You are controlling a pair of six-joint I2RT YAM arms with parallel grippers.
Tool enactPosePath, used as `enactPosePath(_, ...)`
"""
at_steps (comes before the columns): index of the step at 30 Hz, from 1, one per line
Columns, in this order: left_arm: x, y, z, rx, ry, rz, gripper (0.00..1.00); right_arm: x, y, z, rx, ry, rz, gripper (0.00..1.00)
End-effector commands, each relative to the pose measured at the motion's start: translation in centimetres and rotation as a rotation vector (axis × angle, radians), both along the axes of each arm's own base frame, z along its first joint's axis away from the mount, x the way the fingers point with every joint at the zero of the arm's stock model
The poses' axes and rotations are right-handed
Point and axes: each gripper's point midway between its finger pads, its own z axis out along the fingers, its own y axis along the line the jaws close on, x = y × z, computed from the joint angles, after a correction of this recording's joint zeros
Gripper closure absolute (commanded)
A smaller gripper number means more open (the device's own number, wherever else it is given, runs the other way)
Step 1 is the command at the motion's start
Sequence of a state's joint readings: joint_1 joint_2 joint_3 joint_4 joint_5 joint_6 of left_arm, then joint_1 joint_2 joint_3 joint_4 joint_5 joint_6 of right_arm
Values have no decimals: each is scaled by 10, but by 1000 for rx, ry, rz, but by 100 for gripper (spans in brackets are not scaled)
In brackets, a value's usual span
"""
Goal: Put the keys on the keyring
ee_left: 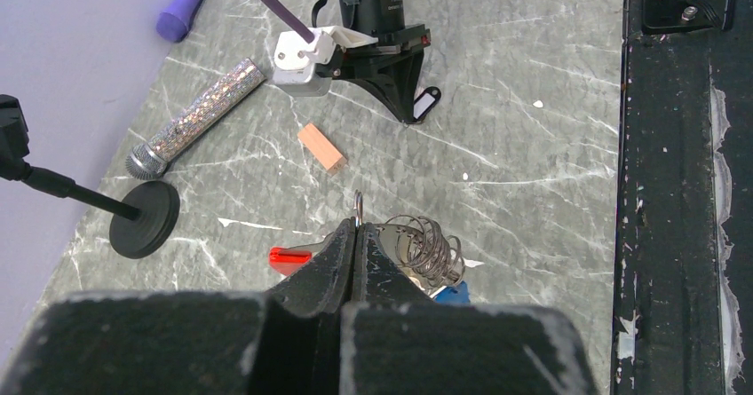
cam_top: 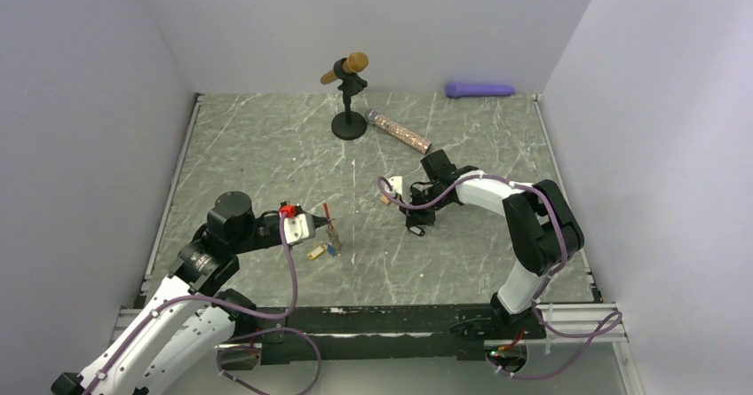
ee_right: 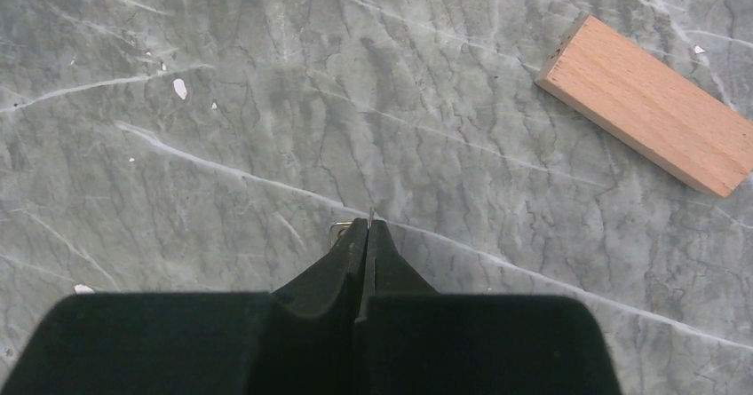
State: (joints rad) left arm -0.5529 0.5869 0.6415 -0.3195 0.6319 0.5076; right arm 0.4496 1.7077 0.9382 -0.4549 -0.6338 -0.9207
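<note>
My left gripper (ee_left: 358, 226) is shut on the keyring, pinching a thin metal loop (ee_left: 358, 205) that sticks out past the tips. The keyring's red clip (ee_left: 289, 257) shows left of the jaws and its silvery coil (ee_left: 431, 246) to their right. A blue key tag (ee_left: 453, 293) hangs under the coil, and a yellow tag (cam_top: 315, 253) lies beside it. My right gripper (ee_right: 368, 224) points down at the table, shut on a key. A sliver of that key's metal (ee_right: 371, 212) shows between the tips, and its black-rimmed tag (ee_left: 426, 104) sticks out beside them.
A tan wooden block (ee_right: 648, 104) lies close to the right gripper. A glittery tube (cam_top: 400, 131) and a microphone stand (cam_top: 348, 125) are further back. A purple object (cam_top: 479, 89) rests against the back wall. The arms' black base rail (cam_top: 391, 319) runs along the near edge.
</note>
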Motion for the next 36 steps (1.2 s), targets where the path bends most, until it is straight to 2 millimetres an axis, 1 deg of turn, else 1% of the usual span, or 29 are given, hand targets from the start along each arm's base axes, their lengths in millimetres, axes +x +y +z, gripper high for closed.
enactPosePath(1, -1, -4, 23, -49, -56, -25, 100, 6, 6, 8, 16, -15, 24, 100)
enactPosePath(10, -1, -4, 22, -48, -53, -25, 100, 5, 7, 10, 19, -10, 26, 100)
enactPosePath(12, 0, -4, 22, -48, -53, -24, 100, 5, 7, 9, 17, -8, 24, 94)
enactPosePath(14, 0, -4, 22, -47, -54, -24, 100, 5, 6, 9, 16, -9, 23, 92)
enactPosePath(24, 0, -4, 21, -46, -51, -26, 100, 5, 4, 8, 6, -11, 18, 89)
enactPosePath(32, 0, -5, 21, -46, -51, -27, 100, 5, 3, 7, 1, -12, 18, 89)
enactPosePath(36, 0, -4, 22, -46, -51, -26, 100, 4, 3, 6, 1, -9, 20, 92)
